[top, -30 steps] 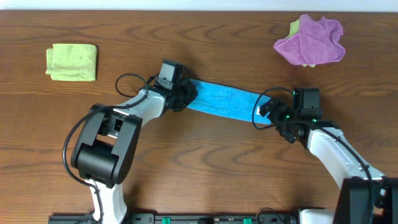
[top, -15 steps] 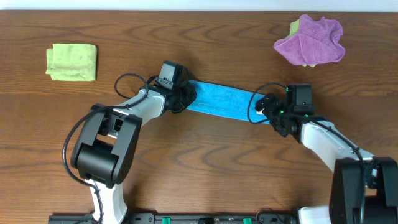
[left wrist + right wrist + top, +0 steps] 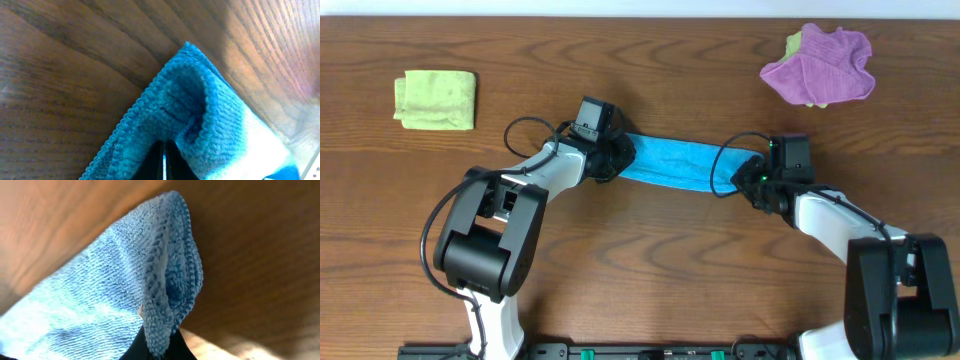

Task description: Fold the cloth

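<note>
A blue cloth (image 3: 672, 162) lies stretched as a long strip across the middle of the wooden table, between the two arms. My left gripper (image 3: 617, 156) is shut on its left end; the left wrist view has the cloth (image 3: 200, 125) bunched over the closed black fingertips (image 3: 156, 165). My right gripper (image 3: 744, 176) is shut on the right end, where a fold of the cloth's hem (image 3: 167, 290) is pinched between the dark fingertips (image 3: 177, 347) in the right wrist view.
A folded yellow-green cloth (image 3: 435, 99) lies at the back left. A crumpled purple cloth (image 3: 820, 66) over a bit of yellow-green one sits at the back right. Black cables loop beside both wrists.
My right gripper moved left onto the cloth's right end and went from open to shut on it. The cloth's right end is drawn in slightly. The left gripper has held still.
</note>
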You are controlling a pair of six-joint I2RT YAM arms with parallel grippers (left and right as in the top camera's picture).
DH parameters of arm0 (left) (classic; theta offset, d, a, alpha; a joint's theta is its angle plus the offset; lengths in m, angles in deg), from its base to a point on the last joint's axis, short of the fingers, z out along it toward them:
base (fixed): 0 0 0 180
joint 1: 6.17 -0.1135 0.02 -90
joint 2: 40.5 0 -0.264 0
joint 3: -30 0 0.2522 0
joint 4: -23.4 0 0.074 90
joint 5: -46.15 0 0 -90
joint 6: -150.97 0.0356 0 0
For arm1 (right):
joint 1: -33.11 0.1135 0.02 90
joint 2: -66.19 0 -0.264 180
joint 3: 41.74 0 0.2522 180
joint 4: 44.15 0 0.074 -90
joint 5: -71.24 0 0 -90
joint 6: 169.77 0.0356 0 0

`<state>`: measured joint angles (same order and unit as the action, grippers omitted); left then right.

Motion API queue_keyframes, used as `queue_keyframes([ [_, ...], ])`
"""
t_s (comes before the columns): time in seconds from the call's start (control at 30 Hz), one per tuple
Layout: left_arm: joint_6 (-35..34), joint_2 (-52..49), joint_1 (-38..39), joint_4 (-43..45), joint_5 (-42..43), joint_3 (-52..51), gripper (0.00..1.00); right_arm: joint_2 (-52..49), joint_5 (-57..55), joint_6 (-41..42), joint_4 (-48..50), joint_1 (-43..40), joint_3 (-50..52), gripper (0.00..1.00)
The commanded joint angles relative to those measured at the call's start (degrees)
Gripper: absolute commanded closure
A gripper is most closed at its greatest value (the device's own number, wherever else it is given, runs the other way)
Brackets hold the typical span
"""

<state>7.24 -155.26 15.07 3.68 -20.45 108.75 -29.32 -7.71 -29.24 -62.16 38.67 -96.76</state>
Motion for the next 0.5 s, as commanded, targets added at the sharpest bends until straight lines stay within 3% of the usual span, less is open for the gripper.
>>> queue_keyframes([
  [0.0, 2.23, -1.07, 0.57, -3.54, -1.53, -0.31, 0.94, 1.62, 0.42, -1.14, 0.42, 0.5, -0.7, 0.99],
  [0.47, 2.29, -1.07, 3.91, -4.24, -1.49, -0.31, 0.94, 5.77, 2.86, -4.72, -1.75, 6.51, -8.63, 0.99],
])
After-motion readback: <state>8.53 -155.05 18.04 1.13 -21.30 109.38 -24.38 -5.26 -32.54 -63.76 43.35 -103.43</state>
